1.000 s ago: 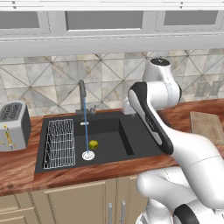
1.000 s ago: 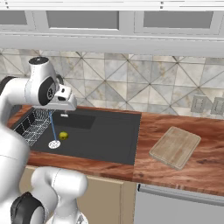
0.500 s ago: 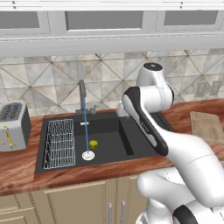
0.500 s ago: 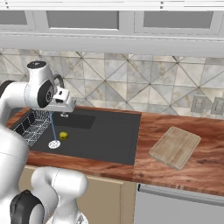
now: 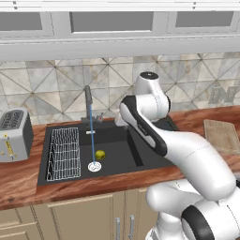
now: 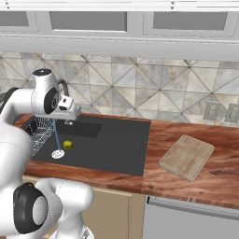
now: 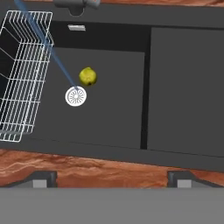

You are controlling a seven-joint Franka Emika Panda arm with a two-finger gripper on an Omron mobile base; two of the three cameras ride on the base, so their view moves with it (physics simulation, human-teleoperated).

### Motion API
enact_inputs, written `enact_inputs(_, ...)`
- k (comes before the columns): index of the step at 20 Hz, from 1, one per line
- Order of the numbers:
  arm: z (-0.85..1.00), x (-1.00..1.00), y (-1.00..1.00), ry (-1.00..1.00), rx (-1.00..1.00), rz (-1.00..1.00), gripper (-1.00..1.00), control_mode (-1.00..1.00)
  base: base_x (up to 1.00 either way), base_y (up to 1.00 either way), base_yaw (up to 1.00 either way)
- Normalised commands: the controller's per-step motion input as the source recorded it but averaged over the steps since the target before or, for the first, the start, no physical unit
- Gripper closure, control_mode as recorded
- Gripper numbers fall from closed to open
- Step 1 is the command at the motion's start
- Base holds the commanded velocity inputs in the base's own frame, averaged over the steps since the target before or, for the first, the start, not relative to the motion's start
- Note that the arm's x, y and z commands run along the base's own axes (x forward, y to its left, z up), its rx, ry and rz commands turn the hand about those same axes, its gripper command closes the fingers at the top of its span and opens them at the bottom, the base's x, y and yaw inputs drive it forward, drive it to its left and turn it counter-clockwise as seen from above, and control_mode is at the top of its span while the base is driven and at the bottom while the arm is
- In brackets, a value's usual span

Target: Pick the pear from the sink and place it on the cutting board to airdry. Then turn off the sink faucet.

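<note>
Round pear (image 7: 88,76), matte black sink (image 7: 183,87)

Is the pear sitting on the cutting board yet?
No, the pear lies on the basin floor of the sink, beside the drain, next to the running water.

The robot's white arm (image 5: 154,136) covers the right half of the sink (image 5: 112,154) in the left base view. The cutting board (image 5: 224,136) runs off that view's right edge. In the hand view the faucet (image 7: 76,4) is cut by the top edge, and the wire rack (image 7: 22,74) by the left edge.
</note>
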Motion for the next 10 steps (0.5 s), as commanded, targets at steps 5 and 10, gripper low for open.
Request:
enact_inputs(5,-0.11,0.23,0.28,0.02,0.01,0.0,-1.0,-1.0,0.0,0.0,0.0)
enact_inputs(10,-0.2,0.2,0.27,0.01,0.0,0.0,-1.0,-1.0,0.0,0.0,0.0)
